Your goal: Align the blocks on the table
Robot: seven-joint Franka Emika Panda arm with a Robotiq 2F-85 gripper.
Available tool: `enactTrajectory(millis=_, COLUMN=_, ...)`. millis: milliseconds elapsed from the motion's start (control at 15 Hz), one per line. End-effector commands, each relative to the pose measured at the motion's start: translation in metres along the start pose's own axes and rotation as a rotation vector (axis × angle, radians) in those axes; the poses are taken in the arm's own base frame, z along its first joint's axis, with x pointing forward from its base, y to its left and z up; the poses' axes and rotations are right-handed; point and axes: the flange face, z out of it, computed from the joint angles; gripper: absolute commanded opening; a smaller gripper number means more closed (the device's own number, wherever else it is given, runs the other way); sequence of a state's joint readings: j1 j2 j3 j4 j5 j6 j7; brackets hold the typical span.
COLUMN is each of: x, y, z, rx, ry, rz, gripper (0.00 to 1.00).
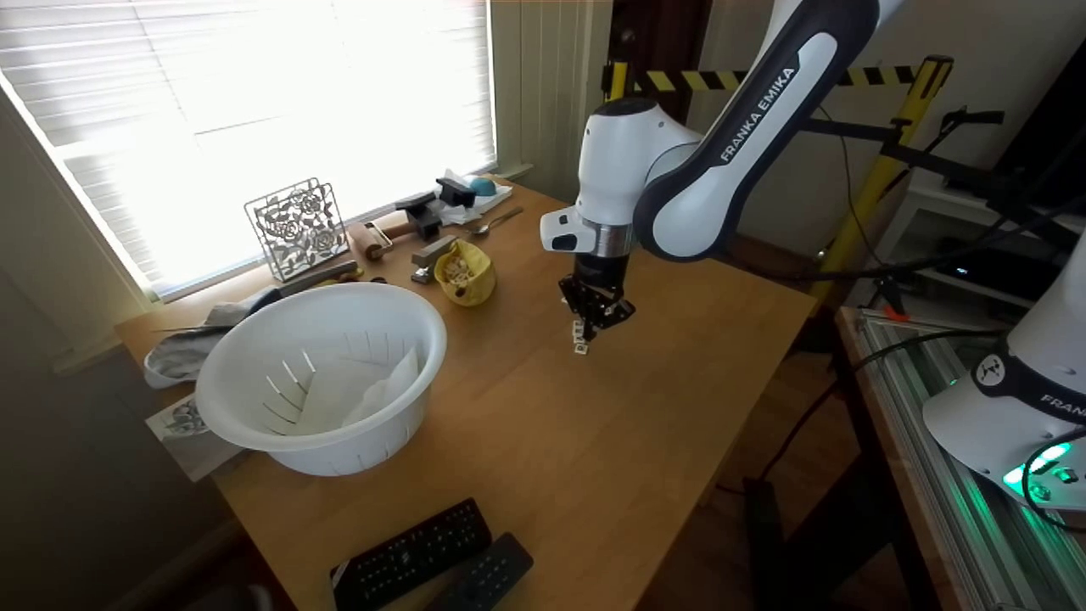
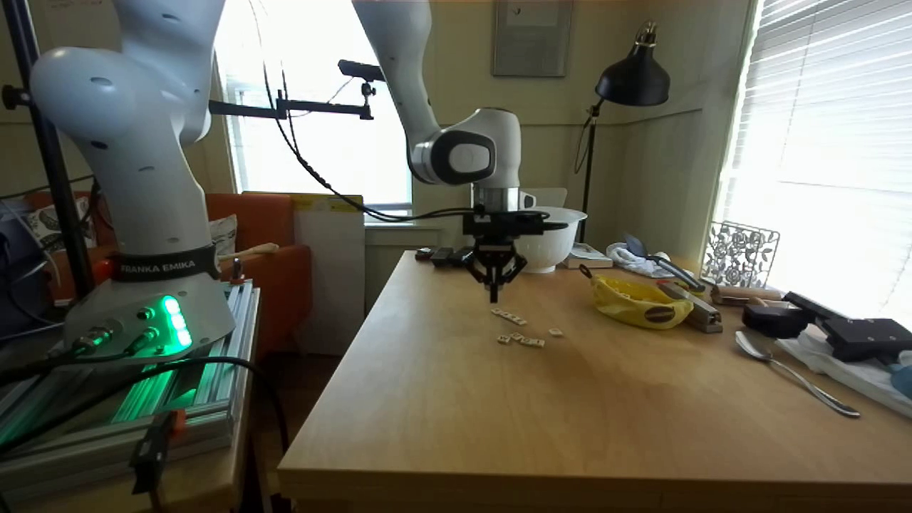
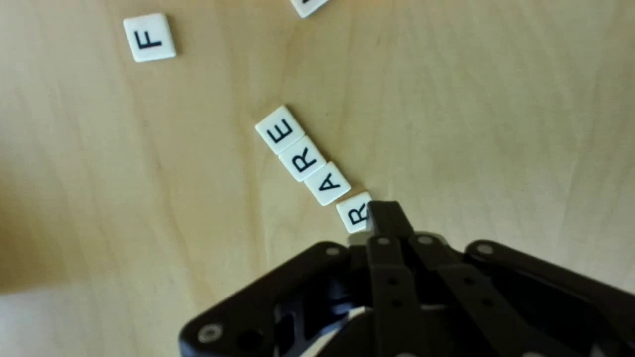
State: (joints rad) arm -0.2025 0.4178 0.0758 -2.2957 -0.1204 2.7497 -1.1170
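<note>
The blocks are small cream letter tiles on the light wooden table [image 2: 570, 420]. In the wrist view an E tile [image 3: 280, 130], an R tile [image 3: 302, 158] and an A tile [image 3: 327, 184] form a slanting, slightly stepped row. Another R tile [image 3: 354, 212] sits just past the A, with a small gap, partly hidden by my fingertips. An F tile [image 3: 149, 38] lies apart, and another tile [image 3: 307, 6] is cut off at the top edge. My gripper [image 3: 391, 218] is shut, with nothing visible between its fingers. In an exterior view the gripper [image 2: 494, 296] points down close above the row [image 2: 509, 317].
Several more tiles [image 2: 531, 343] lie near the row. A yellow pouch [image 1: 475, 291] holding small cream pieces and a large white bowl [image 1: 356, 458] stand on the window side. Black remotes [image 1: 411, 552] lie at the table's end. A spoon [image 2: 798, 377] and a stapler-like tool [image 2: 695, 310] lie near the pouch.
</note>
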Motion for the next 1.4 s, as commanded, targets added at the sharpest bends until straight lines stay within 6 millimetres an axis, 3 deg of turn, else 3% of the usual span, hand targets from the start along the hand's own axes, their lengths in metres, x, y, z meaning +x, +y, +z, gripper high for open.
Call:
enactTrajectory(millis=0, x=0.003, y=-0.001, z=0.005, rx=0.012, ry=-0.032, rz=0.147, gripper=0.0)
enactTrajectory(millis=600, x=0.011, y=-0.002, z=0.024, rx=-0.009, ry=0.013, rz=0.355, gripper=0.0)
enactTrajectory(millis=1333, x=0.016, y=0.002, z=0.03, rx=-0.006, ry=0.006, rz=0.308, gripper=0.0)
